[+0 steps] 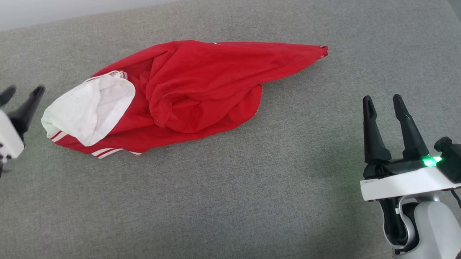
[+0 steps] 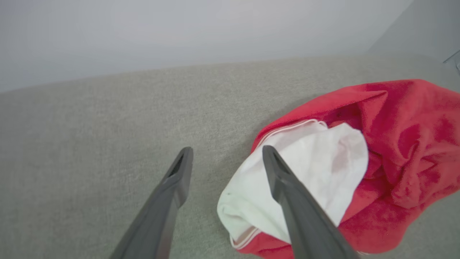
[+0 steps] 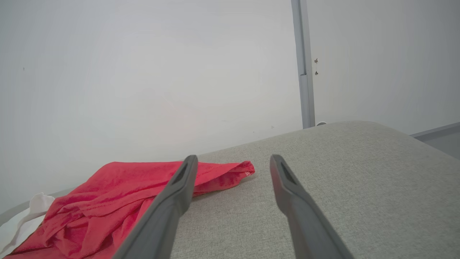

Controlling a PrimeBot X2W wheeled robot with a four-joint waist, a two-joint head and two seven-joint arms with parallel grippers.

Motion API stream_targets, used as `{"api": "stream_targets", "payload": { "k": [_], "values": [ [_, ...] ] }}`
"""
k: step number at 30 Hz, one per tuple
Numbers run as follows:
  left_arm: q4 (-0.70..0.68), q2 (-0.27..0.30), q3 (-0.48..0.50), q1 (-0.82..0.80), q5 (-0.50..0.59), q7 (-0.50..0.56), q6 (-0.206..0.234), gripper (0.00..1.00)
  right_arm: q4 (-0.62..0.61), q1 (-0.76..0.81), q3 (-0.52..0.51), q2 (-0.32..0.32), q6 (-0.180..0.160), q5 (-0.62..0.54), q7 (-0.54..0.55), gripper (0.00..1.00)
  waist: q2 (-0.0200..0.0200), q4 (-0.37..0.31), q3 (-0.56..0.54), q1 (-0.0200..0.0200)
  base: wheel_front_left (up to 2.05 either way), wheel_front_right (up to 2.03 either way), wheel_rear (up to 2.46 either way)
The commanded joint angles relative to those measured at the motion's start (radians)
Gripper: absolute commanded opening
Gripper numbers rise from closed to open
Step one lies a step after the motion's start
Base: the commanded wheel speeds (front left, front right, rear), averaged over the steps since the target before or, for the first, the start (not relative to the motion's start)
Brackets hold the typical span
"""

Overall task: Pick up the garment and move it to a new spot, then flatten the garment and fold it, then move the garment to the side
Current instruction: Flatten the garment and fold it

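Head view: garment point(image 1: 198, 92) beside left tool point(image 1: 25, 91)

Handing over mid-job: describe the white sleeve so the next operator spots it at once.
On the wide grey fabric surface lies one crumpled red shirt, tapering to a point on the robot's right. The sleeve is the bunched flap at its opposite, left end. It is the only white patch, edged with red-and-white stripes.

Left fingers point(image 1: 28, 104) spread; right fingers point(image 1: 372, 132) spread, empty.
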Motion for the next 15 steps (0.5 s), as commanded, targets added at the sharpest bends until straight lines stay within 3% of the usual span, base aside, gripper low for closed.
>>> {"api": "stream_targets", "payload": {
  "k": [1,5,9,15],
  "values": [
    [-0.033,0.002,-0.018,-0.030,0.030,0.008,0.002,1.00,0.000,-0.003,0.001,-0.001,0.000,-0.003,-0.005,1.00,-0.0001,0.000,0.001,0.0000,0.00,0.00,0.00],
    [-0.128,0.020,-0.085,-0.085,0.071,0.114,0.002,1.00,0.000,-0.002,0.006,-0.001,0.000,0.003,-0.005,1.00,-0.0001,-0.005,0.002,0.0000,0.00,0.00,0.00],
    [-0.169,0.026,-0.124,-0.112,0.033,0.265,0.002,1.00,0.004,0.002,0.022,-0.001,0.000,0.012,-0.005,1.00,-0.0001,-0.022,0.002,0.0000,0.00,0.00,0.00],
    [-0.131,0.005,-0.137,-0.128,0.005,0.323,0.002,1.00,-0.003,0.009,0.032,-0.001,0.000,0.025,-0.005,1.00,-0.0001,-0.055,0.012,0.0000,0.00,0.00,0.00]
  ]
}}
